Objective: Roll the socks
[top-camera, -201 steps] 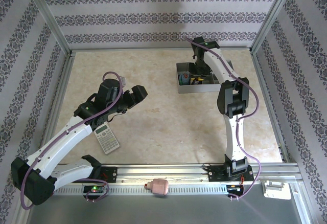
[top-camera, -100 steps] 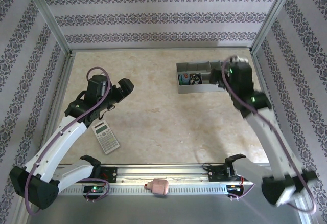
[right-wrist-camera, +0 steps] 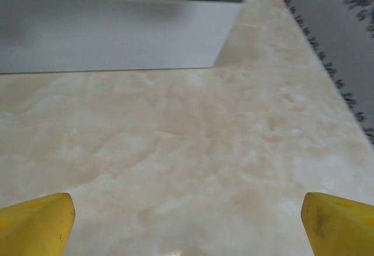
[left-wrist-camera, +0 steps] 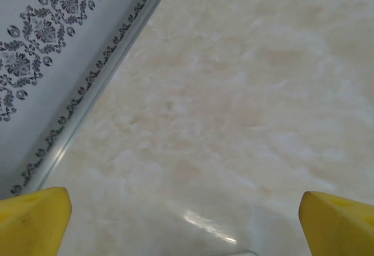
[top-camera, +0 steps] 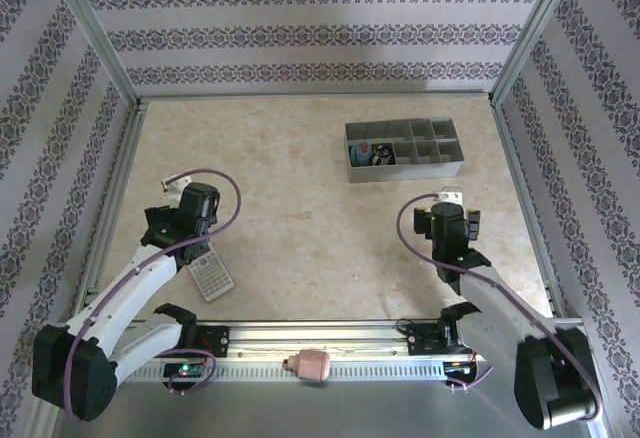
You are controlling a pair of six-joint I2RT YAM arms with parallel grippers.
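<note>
We note both arms are still out over the table. Left end effector [left-wrist-camera: 187,224] and right end effector [right-wrist-camera: 187,224] stand fully open, empty. The socks [top-camera: 374,153] sit in the tray's [top-camera: 405,171] left-end compartments; we judge the task finished.

table [top-camera: 300,218]: glossy, marble-look | tray [right-wrist-camera: 117,34]: matt grey plastic | rail [top-camera: 330,331]: metal

Calculator [top-camera: 212,276] partly under left arm [top-camera: 140,273], socks [top-camera: 375,153] tiny, indistinct
</note>
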